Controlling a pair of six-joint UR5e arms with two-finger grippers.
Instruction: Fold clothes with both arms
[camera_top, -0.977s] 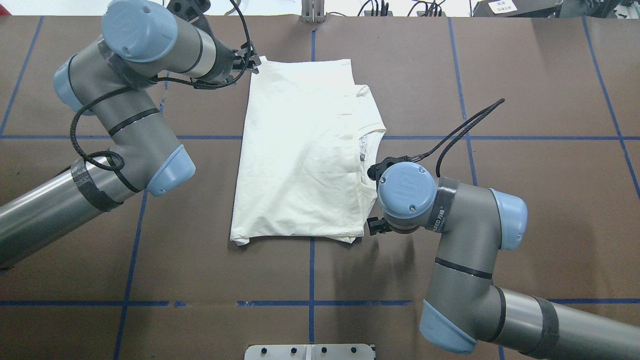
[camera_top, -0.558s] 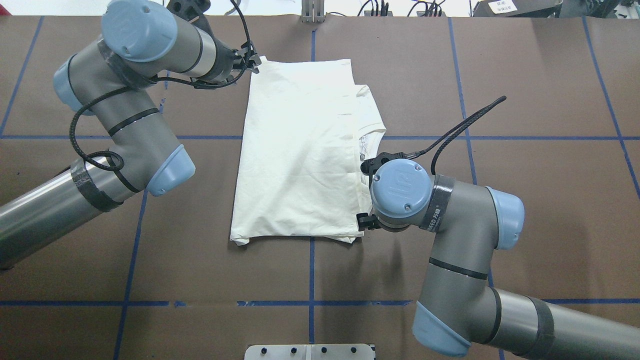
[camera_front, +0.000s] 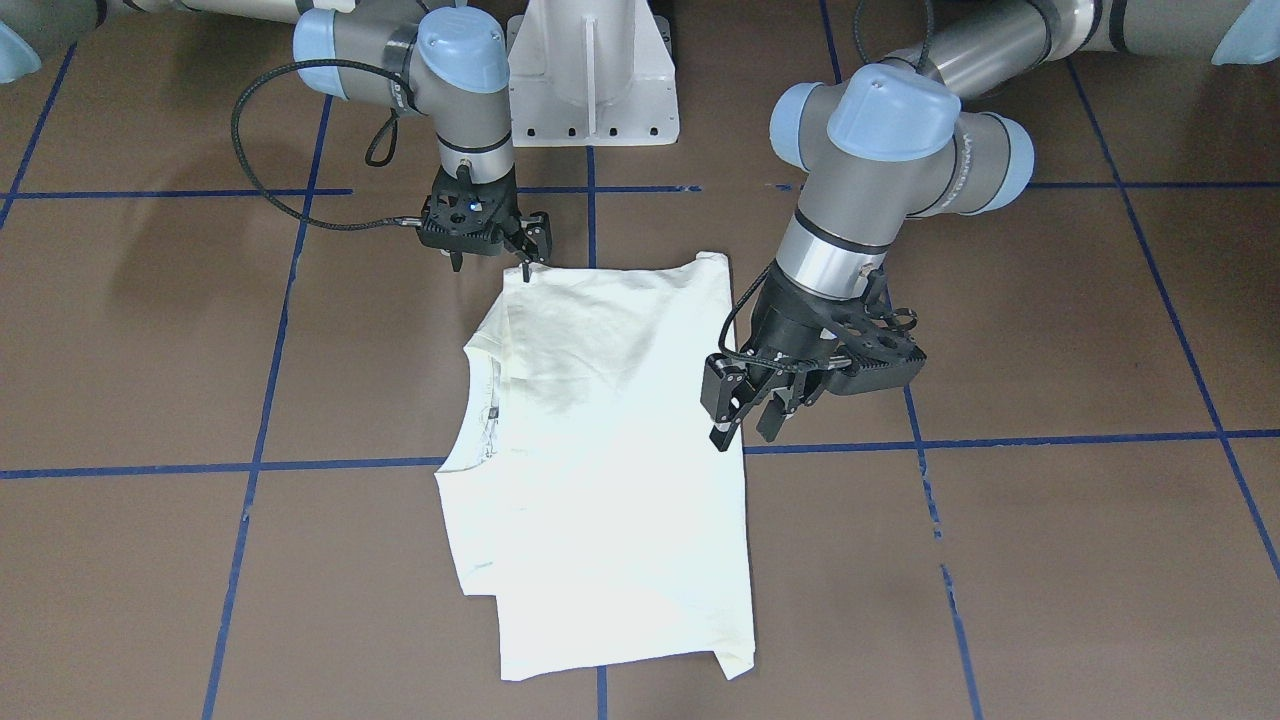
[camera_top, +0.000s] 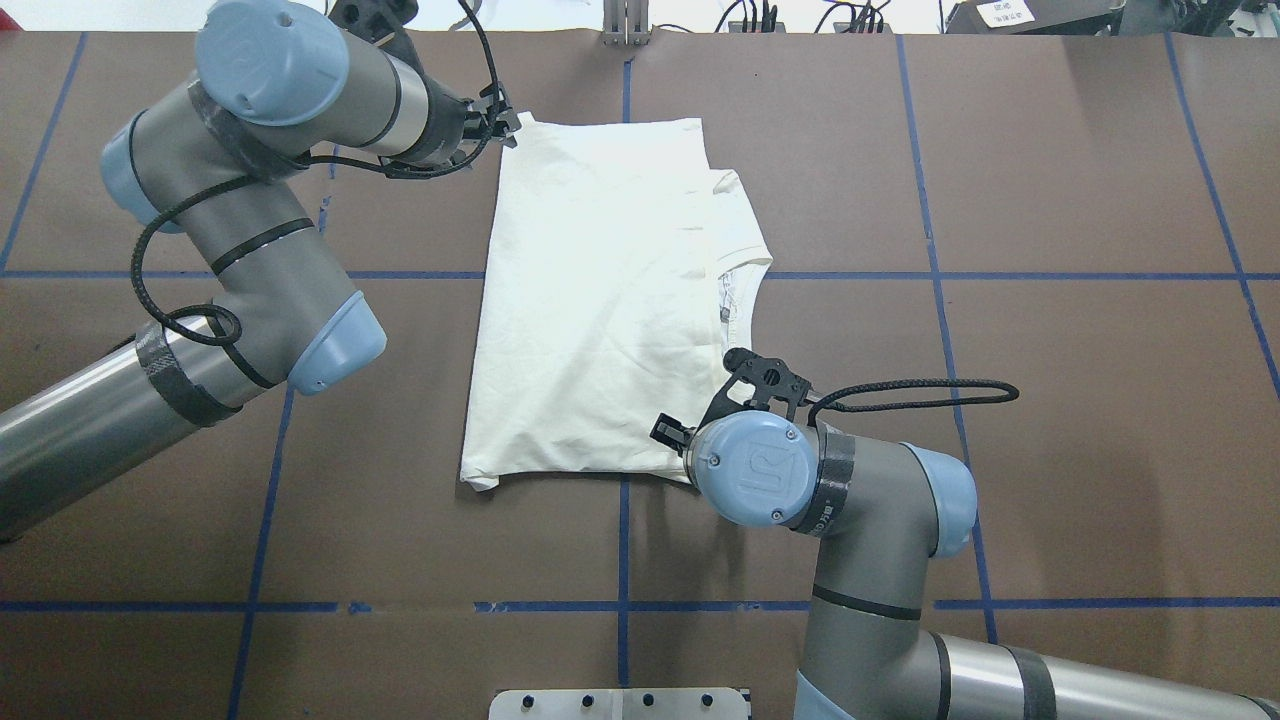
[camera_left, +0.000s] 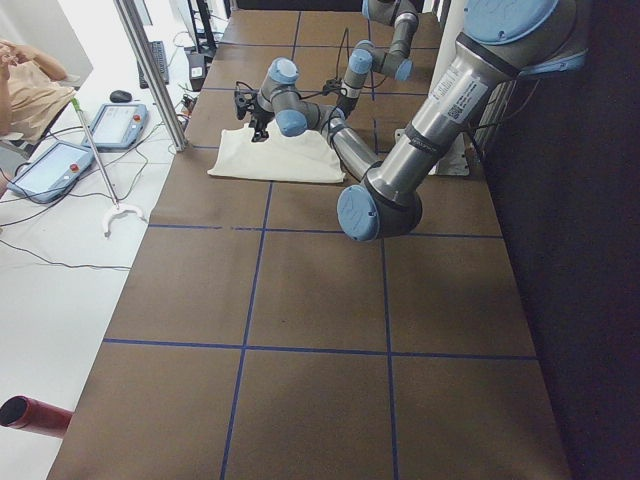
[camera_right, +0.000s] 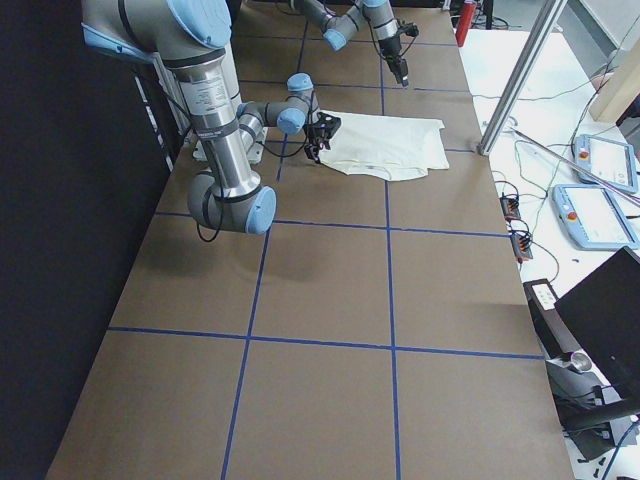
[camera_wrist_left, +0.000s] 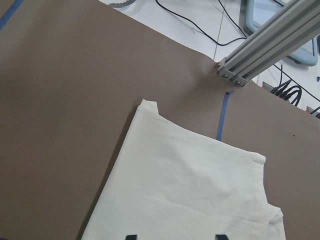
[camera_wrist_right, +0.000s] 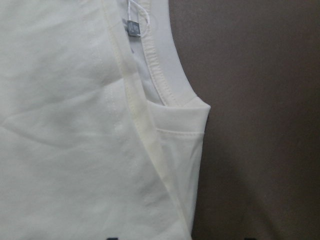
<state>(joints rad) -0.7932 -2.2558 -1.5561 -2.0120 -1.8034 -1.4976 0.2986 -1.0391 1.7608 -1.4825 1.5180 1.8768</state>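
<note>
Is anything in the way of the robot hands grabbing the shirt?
No, nothing I can see. The T-shirt lies alone on the brown table. The left gripper hangs open beside one edge, and the right gripper is open at a corner. Nothing sits between their fingers and the cloth.

— How's the light on your feeds?
— Bright and even, from overhead I'd say. The shirt (camera_top: 600, 300) nearly washes out, its creases faint; shadows on the table (camera_top: 1050, 400) are soft.
— Any blur?
— My right wrist view is a bit soft up close, and both side views go black along one edge
</note>
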